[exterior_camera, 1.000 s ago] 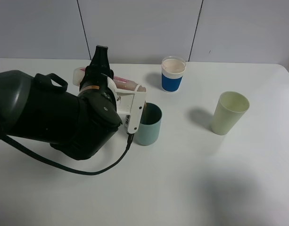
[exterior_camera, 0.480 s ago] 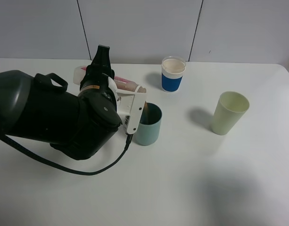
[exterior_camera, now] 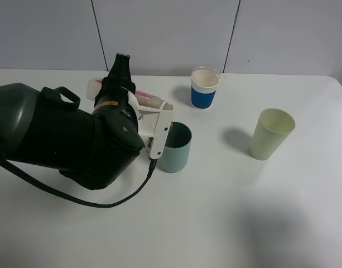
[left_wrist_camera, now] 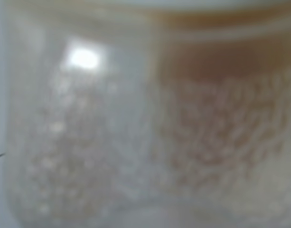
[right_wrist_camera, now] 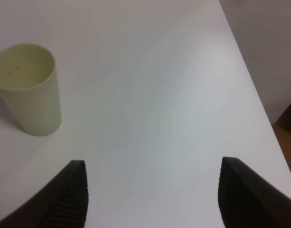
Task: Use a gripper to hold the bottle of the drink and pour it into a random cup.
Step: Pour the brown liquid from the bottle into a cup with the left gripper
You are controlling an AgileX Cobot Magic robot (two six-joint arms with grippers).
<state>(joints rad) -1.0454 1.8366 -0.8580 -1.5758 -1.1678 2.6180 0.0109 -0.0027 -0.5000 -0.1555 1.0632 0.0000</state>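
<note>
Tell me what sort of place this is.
Likely a robotics lab test bench: a bare white table, plain grey wall panels, and a robot arm holding a bottle tilted over a teal cup.

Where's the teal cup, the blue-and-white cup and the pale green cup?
teal plastic cup (exterior_camera: 181, 156): high view, outer wall.
blue-banded white cup (exterior_camera: 203, 97): high view, blue band.
pale yellow-green plastic cup (exterior_camera: 266, 142): high view, side wall.
</note>
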